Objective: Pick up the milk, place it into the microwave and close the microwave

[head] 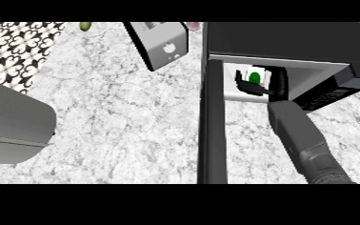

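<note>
Inside the microwave (281,40): milk (256,77) in the right hand (271,86).

White boxy carton with a green mark sits within the cavity, black fingers curled round it; the grey forearm slants in from below right. Dark flat door (212,124) stands open, edge-on. Speckled marble counter (119,114) spreads leftward, with a boxy grey toaster (160,43) near the microwave.

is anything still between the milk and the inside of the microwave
Nothing visible is. The microwave door stands swung open toward the view, and the right hand is already inside the microwave opening, curled round the milk. The toaster sits off to the left, out of the way.
</note>
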Controlling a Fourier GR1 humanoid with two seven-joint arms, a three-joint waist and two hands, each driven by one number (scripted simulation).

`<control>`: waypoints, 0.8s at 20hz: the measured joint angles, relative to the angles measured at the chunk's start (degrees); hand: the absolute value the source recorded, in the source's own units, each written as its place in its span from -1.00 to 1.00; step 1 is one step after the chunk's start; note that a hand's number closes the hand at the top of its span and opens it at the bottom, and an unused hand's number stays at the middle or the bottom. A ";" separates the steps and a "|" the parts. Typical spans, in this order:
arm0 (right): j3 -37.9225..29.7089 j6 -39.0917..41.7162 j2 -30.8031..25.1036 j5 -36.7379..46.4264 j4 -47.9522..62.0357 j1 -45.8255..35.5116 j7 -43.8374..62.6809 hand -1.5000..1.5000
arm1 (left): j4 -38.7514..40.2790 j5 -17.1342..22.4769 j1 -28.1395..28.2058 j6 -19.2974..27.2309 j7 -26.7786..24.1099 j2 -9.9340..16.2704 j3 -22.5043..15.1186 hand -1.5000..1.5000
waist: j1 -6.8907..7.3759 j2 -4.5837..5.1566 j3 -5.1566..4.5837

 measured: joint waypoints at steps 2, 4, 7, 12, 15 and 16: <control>-0.08 -1.86 -0.63 0.66 1.06 -1.00 -0.89 1.00 | 0.35 0.00 -0.57 -0.25 0.16 0.17 0.05 -1.00 | 0.29 0.18 0.02; -0.41 -2.62 -1.17 0.89 2.01 -2.19 -1.28 1.00 | 0.92 0.01 -1.14 -0.28 0.23 0.11 0.13 -1.00 | 0.55 0.32 0.04; -1.60 -2.83 -2.14 0.38 2.54 -3.40 -2.30 1.00 | 2.34 -0.05 -1.67 -0.90 -0.50 0.09 0.25 -1.00 | 0.92 0.49 0.06; -3.90 -3.39 -2.08 -1.00 2.44 -4.96 -4.61 1.00 | 3.29 0.12 -2.55 -1.08 -0.54 0.19 0.81 -1.00 | 1.48 0.80 0.12; -4.21 -6.67 -2.55 -0.36 2.95 -5.86 -5.06 1.00 | 3.54 -0.05 -3.01 -1.18 -0.26 0.41 0.86 -1.00 | 1.87 1.01 0.11; -4.34 -8.35 -2.56 -0.14 3.16 -6.22 -4.90 1.00 | 3.58 0.04 -3.10 -1.24 -0.14 0.49 0.91 -1.00 | 2.04 1.06 0.09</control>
